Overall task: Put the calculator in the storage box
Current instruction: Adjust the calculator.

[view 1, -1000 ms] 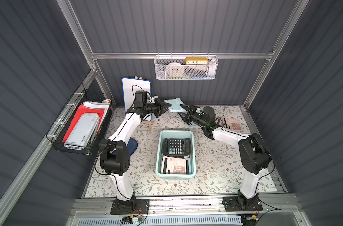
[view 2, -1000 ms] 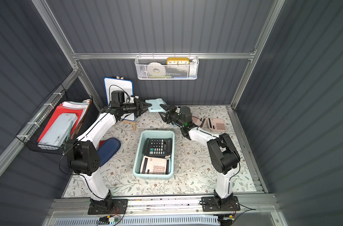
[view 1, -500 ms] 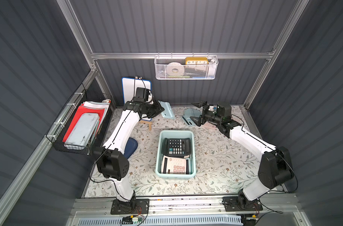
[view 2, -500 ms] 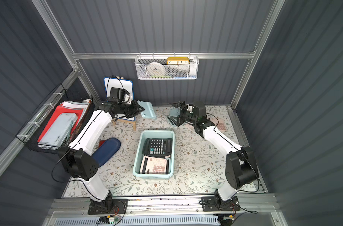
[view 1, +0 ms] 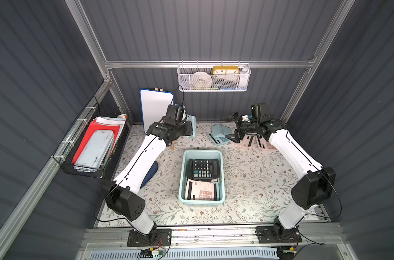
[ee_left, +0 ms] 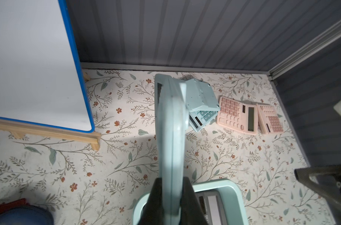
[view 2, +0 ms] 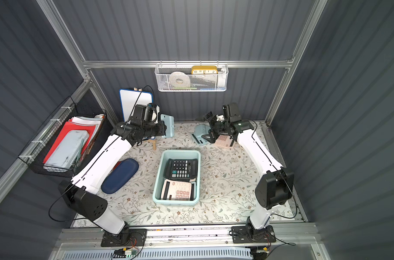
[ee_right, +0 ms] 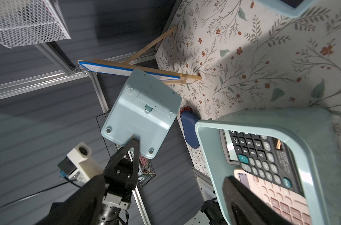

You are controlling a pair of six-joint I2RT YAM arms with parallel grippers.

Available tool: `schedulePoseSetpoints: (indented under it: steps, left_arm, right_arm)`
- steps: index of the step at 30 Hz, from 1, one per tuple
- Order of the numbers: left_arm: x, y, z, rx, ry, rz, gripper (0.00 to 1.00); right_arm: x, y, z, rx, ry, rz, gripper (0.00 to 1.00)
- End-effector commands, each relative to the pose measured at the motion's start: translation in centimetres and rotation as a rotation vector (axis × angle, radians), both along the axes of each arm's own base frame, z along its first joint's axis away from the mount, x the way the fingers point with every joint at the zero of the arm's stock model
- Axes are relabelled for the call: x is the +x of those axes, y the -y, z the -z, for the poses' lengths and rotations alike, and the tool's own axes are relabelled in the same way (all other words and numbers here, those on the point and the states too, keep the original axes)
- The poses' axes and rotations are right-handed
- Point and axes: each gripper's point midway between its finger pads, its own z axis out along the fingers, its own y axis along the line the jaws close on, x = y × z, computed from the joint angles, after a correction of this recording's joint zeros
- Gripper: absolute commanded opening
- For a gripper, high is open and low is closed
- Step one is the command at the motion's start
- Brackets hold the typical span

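Note:
A pale blue calculator (view 1: 192,126) hangs on edge above the back left of the table, with my left gripper (view 1: 187,127) shut on its near end. In the left wrist view the calculator (ee_left: 171,126) stands between the black fingers (ee_left: 156,196). Its back (ee_right: 142,111) faces the right wrist camera. My right gripper (view 1: 231,128) is open and empty at the back right, above loose calculators. The mint storage box (view 1: 183,180) sits mid-table in both top views, its rim (view 2: 157,177) bare. It holds a black calculator (view 1: 202,168) and a pink calculator (view 1: 200,191).
Two pale blue calculators (ee_left: 201,101) and two pink calculators (ee_left: 237,115) lie along the back wall. A whiteboard (view 1: 156,108) on a wooden easel stands back left. A navy case (view 2: 120,175) lies left of the box. A black wire basket (view 1: 94,144) and a white mesh basket (view 1: 214,78) hang on the walls.
Both grippers met at the blue calculator at mid-back. The right gripper opened, let go and drew off right. The left gripper carried the calculator to the left.

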Motion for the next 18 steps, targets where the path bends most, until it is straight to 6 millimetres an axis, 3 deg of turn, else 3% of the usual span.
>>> schedulePoseSetpoints:
  steps: [1,8,18]
  left_arm:
    - [-0.9,0.3,-3.0,0.073,0.132,0.058,0.0]
    - [-1.7,1.8,-3.2,0.238,0.202,0.124,0.0]
    - [-2.3,4.1,-3.4,0.408,0.292,0.199,0.0]
  right_arm:
    - [-0.5,-1.0,0.1,-0.007,-0.047,-0.054,0.99]
    - [0.5,-3.5,-1.2,0.042,-0.089,-0.062,0.99]
    - [1.0,-4.3,-0.5,0.042,-0.174,-0.038,0.99]
